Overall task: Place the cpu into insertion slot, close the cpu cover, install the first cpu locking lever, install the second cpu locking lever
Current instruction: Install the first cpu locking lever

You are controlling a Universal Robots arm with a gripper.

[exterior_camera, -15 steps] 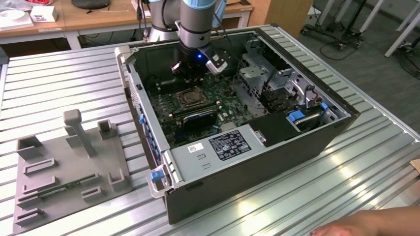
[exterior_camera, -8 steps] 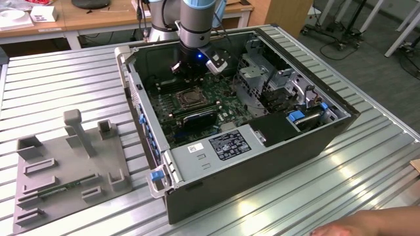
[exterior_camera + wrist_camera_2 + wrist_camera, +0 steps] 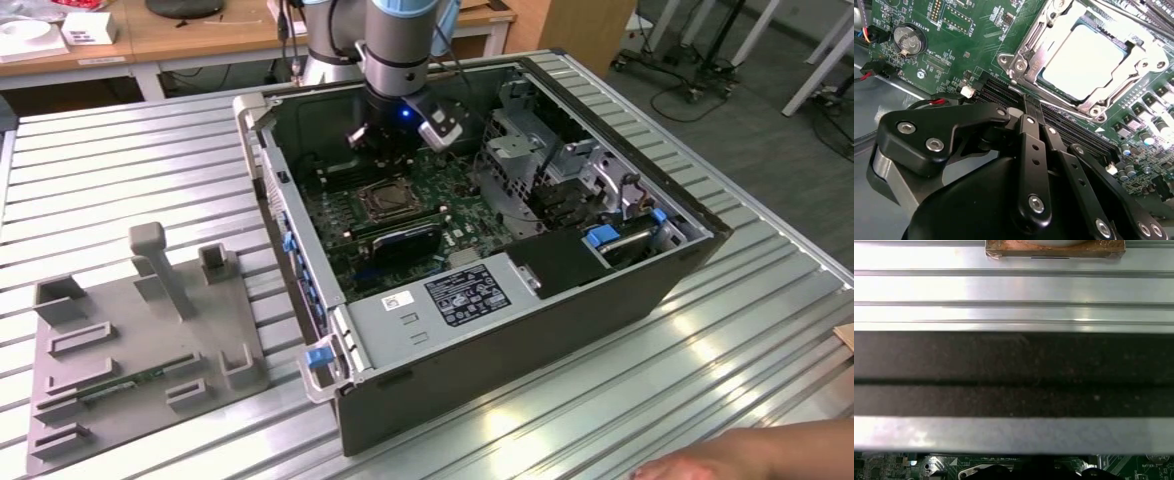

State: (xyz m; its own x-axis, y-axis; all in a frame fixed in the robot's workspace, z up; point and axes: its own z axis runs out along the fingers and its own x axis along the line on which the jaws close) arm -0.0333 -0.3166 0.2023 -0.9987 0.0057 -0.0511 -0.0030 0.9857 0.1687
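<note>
Your gripper (image 3: 1028, 107) hangs inside the open case (image 3: 534, 335) on the bench, jaws closed on nothing, tips over the black memory slots (image 3: 1079, 131); the cpu (image 3: 1086, 62) sits in the insertion slot (image 3: 388, 201) under the cpu cover (image 3: 1030, 46), just beyond the tips, across those slots

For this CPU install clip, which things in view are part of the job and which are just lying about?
Job: cpu; cover lying over it; end effector; motherboard.
Lying about: grey fixture plate; hand; white box.
</note>
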